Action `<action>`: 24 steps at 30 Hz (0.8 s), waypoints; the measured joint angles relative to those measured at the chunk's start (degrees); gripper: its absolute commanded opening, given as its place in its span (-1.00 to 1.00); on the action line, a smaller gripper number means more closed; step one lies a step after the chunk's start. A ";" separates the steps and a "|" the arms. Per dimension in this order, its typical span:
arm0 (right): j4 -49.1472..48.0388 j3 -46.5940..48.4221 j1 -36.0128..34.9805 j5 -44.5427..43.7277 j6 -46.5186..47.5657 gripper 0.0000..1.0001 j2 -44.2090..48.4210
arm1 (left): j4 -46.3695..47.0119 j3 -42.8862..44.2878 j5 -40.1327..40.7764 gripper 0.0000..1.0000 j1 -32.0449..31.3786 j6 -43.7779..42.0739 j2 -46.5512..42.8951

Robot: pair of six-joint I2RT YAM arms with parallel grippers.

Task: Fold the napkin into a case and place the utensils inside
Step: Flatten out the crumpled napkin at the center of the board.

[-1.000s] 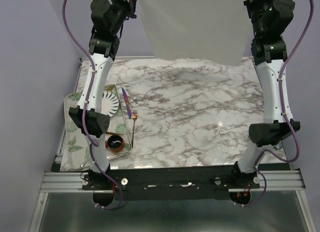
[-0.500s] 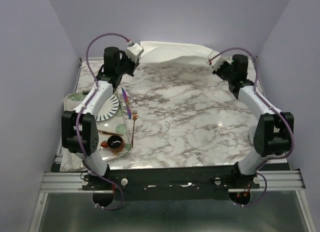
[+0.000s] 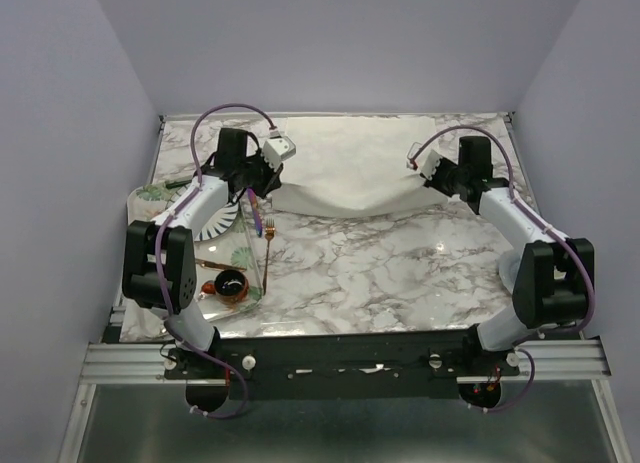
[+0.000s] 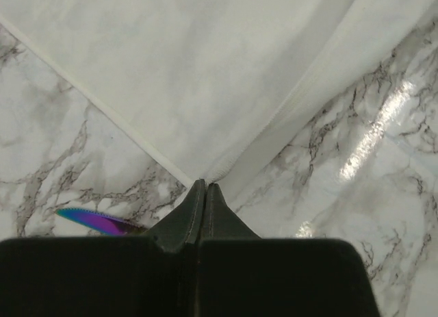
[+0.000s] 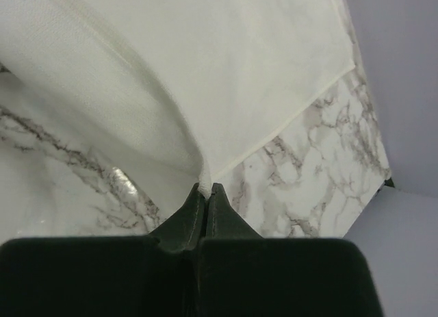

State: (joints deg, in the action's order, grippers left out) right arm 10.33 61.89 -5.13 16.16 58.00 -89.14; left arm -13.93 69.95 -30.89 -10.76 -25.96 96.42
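Napkin [image 3: 345, 178] is mostly lying on the far part of the table [image 3: 400, 263], strung out between the two grippers. Its near edge dips in a shallow curve from one gripper to the other.

Left gripper [image 4: 203, 187] is clamped tight on the napkin's near-left corner. In the wrist view the two fingers meet with just the hem going in between them, and the cloth fans out ahead of the tips.

Right gripper [image 5: 207, 188] has the near-right corner the same way, jaws closed on a small nub of fabric. From there a soft fold runs up and to its left, and the rest of the cloth spreads away in front. The marble corner and the wall show off to its right.

Utensils aren't in the napkin at all. The purple utensil [image 3: 254, 205] sits right by the left gripper on its near side, and its serrated tip pokes out just left of the fingers in the wrist view. The fork [image 3: 267, 245] is a bit further back toward the arm's base, tines pointing at the gripper.

Striped plate [image 3: 218, 211] is under the left arm, just left of the gripper. A small dark bowl [image 3: 231, 283] is further back again, near the base.
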 measured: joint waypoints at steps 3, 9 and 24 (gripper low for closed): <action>3.87 -2.12 0.00 0.00 1.88 -0.99 1.36 | -4.46 -1.70 -1.36 -1.00 -0.68 -2.71 -1.49; 10.97 -9.46 0.00 -0.02 6.10 -0.99 9.27 | -11.91 -7.48 -2.95 -1.00 -4.07 -7.54 -8.26; 19.10 -25.99 0.37 -3.74 20.96 -0.55 19.71 | -18.58 -22.60 0.11 -0.75 -14.01 -17.40 -15.80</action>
State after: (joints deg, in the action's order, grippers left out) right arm 29.43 35.90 -4.75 12.43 78.96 -69.43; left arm -32.51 47.35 -30.79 -24.77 -43.35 80.62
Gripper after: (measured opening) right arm 0.090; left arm 0.010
